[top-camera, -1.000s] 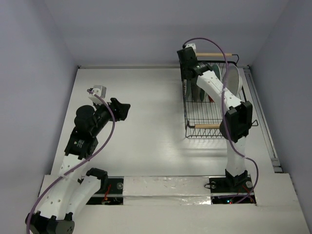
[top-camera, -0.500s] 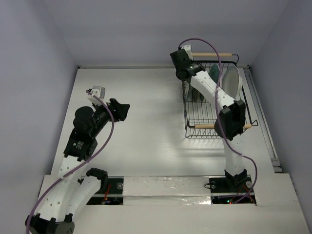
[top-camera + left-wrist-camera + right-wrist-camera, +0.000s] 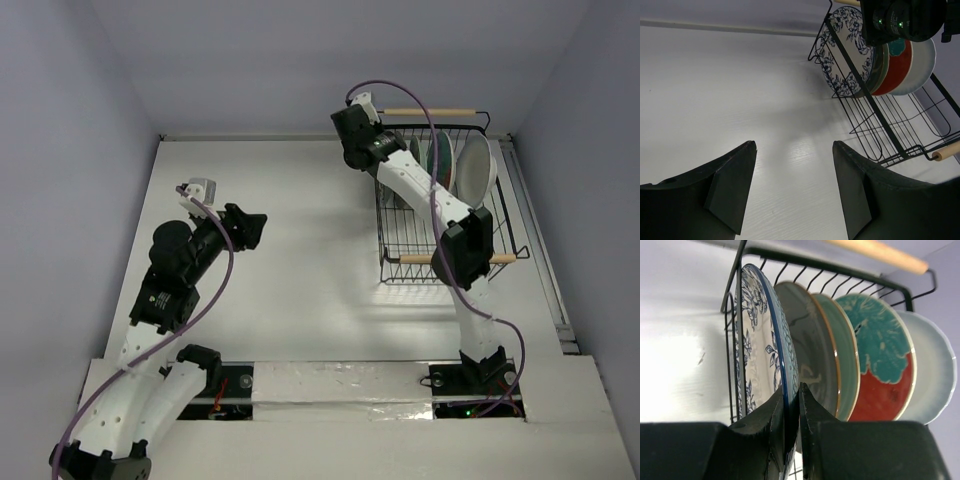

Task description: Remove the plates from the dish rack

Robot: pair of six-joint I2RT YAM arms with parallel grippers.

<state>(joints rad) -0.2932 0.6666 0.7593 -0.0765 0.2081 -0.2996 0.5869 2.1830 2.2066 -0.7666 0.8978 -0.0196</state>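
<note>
The black wire dish rack (image 3: 440,235) stands at the far right with several plates upright at its far end. In the right wrist view they line up from left to right: blue-floral plate (image 3: 757,340), dark grey plate (image 3: 807,335), mint green plate (image 3: 847,360), teal-and-red plate (image 3: 880,365), white plate (image 3: 932,375). My right gripper (image 3: 792,395) is shut on the rim of the blue-floral plate (image 3: 845,55), one finger on each face. My left gripper (image 3: 795,150) hangs open over bare table at the left (image 3: 252,225), well away from the rack (image 3: 875,120).
The rack has two light wooden handles, one at its far end (image 3: 885,255) and one at its near end (image 3: 430,258). The rack's near half holds only bare wires. A purple cable (image 3: 420,105) loops above the right arm. Walls close the table at the back and sides.
My right arm swung left along the rack's far end, and its jaws closed on the blue-floral plate's rim. The left arm stayed still.
</note>
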